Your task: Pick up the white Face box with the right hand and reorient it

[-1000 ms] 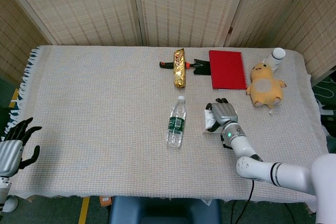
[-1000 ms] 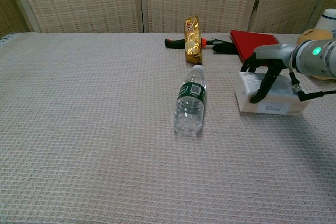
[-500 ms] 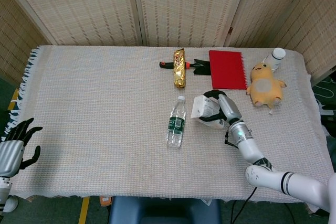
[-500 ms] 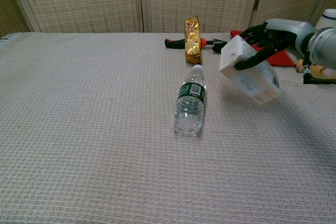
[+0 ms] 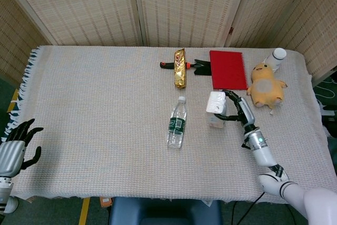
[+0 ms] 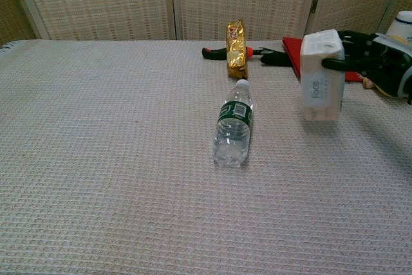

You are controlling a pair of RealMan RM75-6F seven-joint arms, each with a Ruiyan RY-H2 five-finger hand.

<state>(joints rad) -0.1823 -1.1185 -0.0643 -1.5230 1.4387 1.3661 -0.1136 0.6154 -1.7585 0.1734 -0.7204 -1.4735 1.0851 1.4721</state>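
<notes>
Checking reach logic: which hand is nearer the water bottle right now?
Right. The right hand holds the white Face box upright just right of the water bottle. The left hand hangs off the table's near-left edge, far from it.

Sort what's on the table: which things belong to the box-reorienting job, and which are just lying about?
Job: white Face box, held upright; right hand gripping its top.

Lying about: water bottle, gold foil packet, red notebook, yellow plush chick, black-handled tool, white bottle.
</notes>
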